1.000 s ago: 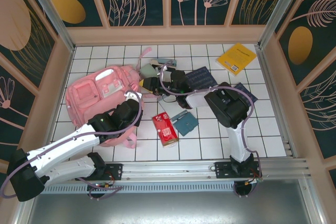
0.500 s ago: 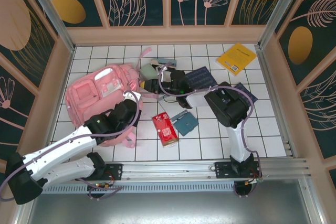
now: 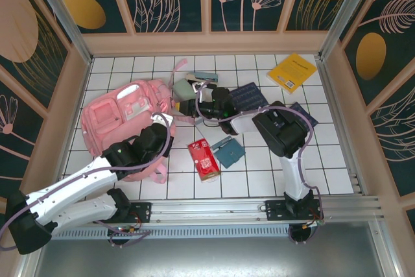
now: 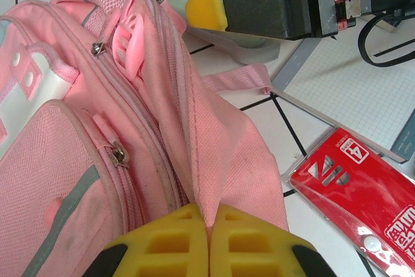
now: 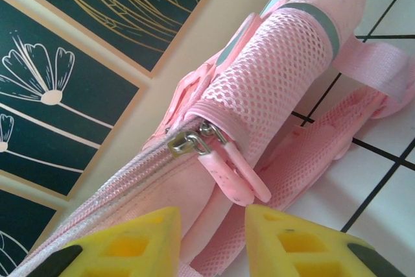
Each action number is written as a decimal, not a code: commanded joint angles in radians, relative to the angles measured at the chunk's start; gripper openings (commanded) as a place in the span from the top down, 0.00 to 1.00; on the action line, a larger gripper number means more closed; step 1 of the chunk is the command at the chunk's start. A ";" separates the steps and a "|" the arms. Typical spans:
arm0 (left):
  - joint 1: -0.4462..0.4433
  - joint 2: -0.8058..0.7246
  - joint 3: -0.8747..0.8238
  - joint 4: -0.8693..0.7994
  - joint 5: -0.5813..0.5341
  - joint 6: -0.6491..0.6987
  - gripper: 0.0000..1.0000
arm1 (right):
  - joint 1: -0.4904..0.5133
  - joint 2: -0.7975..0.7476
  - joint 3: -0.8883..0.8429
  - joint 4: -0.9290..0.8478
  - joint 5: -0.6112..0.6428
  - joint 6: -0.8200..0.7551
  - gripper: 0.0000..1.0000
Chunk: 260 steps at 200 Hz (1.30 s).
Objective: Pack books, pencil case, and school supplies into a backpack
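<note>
Backpack [image 3: 123, 118] fabric is pinched tight in the left gripper [image 4: 209, 224]. Right gripper [image 5: 211, 235] stands with fingers apart just beside the zipper pulls [image 5: 230, 176].

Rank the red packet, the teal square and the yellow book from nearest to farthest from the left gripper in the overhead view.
From the left gripper, shut on the backpack:
1. The red packet, just right of it, toward the arm bases.
2. The teal square, right of the packet.
3. The yellow book, back right corner.
</note>
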 commanded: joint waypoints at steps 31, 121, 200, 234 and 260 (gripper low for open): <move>-0.001 -0.012 0.039 0.049 -0.013 0.017 1.00 | 0.003 0.043 0.045 0.054 -0.044 0.004 0.63; 0.000 -0.006 0.036 0.058 -0.005 0.012 1.00 | 0.021 0.074 0.107 0.020 -0.080 -0.007 0.61; 0.000 -0.008 0.039 0.058 0.001 0.011 1.00 | 0.027 0.100 0.141 -0.052 -0.051 -0.040 0.61; 0.000 -0.007 0.038 0.059 0.002 0.011 1.00 | 0.027 0.110 0.145 -0.051 -0.046 -0.042 0.58; 0.000 -0.006 0.038 0.060 0.003 0.012 1.00 | 0.029 0.115 0.157 -0.059 -0.041 -0.045 0.56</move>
